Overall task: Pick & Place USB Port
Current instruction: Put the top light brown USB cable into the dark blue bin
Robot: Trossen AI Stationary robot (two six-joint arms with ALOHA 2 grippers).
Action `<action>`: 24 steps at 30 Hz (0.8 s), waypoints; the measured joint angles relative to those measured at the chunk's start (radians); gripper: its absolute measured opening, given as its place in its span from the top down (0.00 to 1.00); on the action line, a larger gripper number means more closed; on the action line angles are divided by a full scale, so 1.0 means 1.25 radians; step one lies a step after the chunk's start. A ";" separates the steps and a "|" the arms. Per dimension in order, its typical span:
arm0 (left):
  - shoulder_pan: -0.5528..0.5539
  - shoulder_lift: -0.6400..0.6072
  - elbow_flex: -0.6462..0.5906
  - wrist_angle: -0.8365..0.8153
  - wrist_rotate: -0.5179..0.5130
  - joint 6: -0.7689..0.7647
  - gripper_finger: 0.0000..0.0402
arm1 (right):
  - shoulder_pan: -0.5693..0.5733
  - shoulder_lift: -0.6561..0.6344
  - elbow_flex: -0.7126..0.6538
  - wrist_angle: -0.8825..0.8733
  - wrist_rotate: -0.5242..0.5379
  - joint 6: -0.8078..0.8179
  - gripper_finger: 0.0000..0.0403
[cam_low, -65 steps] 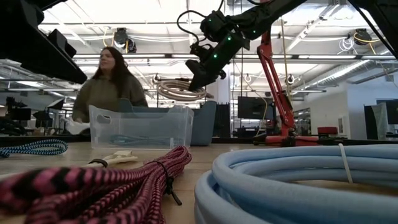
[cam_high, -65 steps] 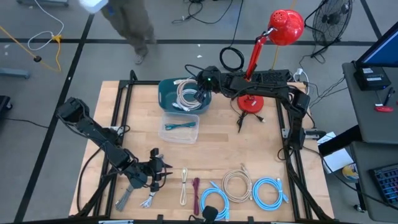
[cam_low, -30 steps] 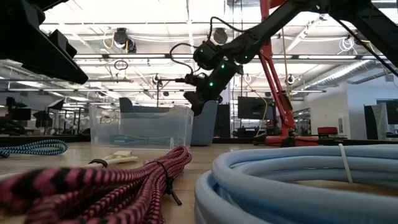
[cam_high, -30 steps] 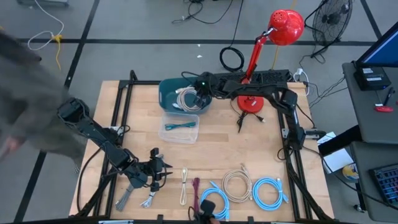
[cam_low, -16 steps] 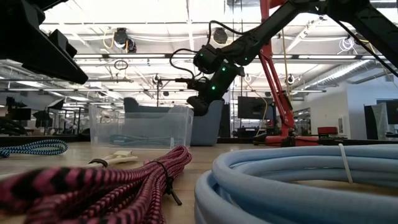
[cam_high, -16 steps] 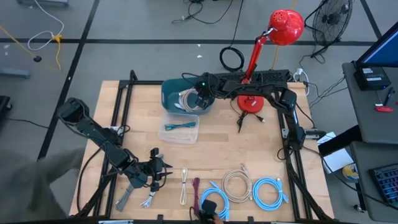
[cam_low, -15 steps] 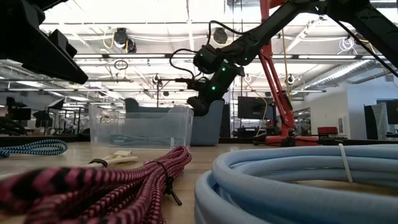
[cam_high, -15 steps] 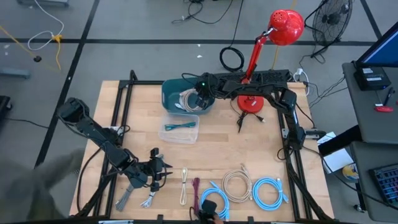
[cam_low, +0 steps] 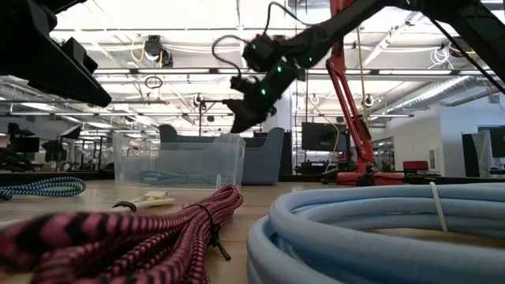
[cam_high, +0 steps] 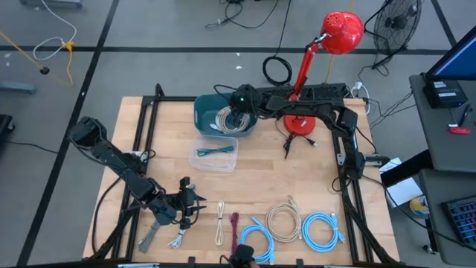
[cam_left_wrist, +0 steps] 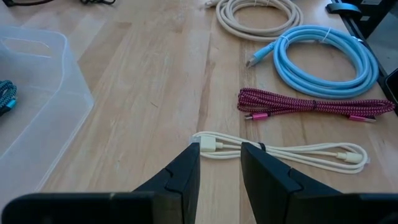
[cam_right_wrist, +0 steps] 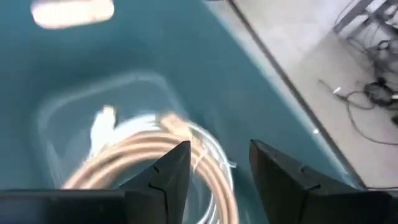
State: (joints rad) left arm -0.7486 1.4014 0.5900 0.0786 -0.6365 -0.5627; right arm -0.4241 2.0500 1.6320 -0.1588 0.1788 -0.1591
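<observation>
While the right gripper (cam_high: 236, 112) hangs above the teal bin (cam_high: 202, 110) at the tabletop's (cam_high: 312, 179) far side, its jaws stand apart and grip nothing; a beige coiled cable (cam_right_wrist: 134, 152) lies inside the bin (a white one beside it). The left gripper (cam_left_wrist: 219, 163) sits low at the near edge, jaws parted, just before a white USB cable (cam_left_wrist: 280, 151).

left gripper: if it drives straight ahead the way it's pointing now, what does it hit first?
Most likely the white cable lying across the table just past the left gripper; one connector end sits right between the open fingertips. Beyond it lie the magenta braided cable and the light blue coil. Height above the table is unclear.
</observation>
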 joint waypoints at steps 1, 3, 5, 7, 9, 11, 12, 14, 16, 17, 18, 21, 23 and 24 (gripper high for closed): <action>-0.001 0.000 0.000 0.000 0.000 0.000 0.70 | 0.004 -0.007 0.011 -0.041 0.017 0.007 0.61; -0.002 0.000 -0.001 0.003 0.000 0.000 0.70 | 0.009 -0.024 0.031 -0.155 0.050 0.022 0.64; -0.002 0.000 -0.009 0.005 0.000 -0.007 0.70 | 0.015 -0.027 0.060 -0.201 0.068 0.044 0.69; -0.002 0.000 -0.015 0.002 -0.001 -0.014 0.70 | 0.016 -0.030 0.080 -0.272 0.069 0.080 0.77; -0.002 0.000 -0.015 0.004 -0.003 -0.018 0.70 | 0.019 -0.027 0.097 -0.332 0.069 0.102 0.87; -0.002 0.000 -0.015 0.006 -0.008 -0.018 0.70 | 0.024 -0.026 0.105 -0.363 0.069 0.113 0.96; -0.002 0.000 -0.016 0.008 -0.009 -0.019 0.70 | 0.026 -0.027 0.107 -0.366 0.070 0.114 0.98; -0.002 0.000 -0.016 0.018 -0.009 -0.018 0.70 | 0.028 -0.027 0.109 -0.367 0.087 0.123 0.98; -0.002 0.000 -0.016 0.023 -0.009 -0.015 0.70 | 0.027 -0.027 0.108 -0.380 0.089 0.127 0.98; -0.002 0.000 -0.016 0.022 -0.009 -0.015 0.70 | 0.027 -0.027 0.108 -0.383 0.090 0.127 0.99; -0.002 0.000 -0.016 0.022 -0.009 -0.015 0.70 | 0.027 -0.027 0.108 -0.385 0.093 0.127 1.00; -0.002 0.000 -0.016 0.018 -0.009 -0.014 0.70 | 0.026 -0.027 0.108 -0.397 0.110 0.139 1.00; -0.002 0.000 -0.016 0.018 -0.009 -0.014 0.70 | 0.024 -0.027 0.108 -0.410 0.106 0.142 1.00; -0.002 0.000 -0.016 0.018 -0.009 -0.014 0.70 | 0.024 -0.027 0.108 -0.412 0.106 0.147 1.00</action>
State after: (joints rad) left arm -0.7513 1.4014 0.5701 0.1017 -0.6479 -0.5797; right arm -0.3946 2.0163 1.7672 -0.6738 0.3110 0.0249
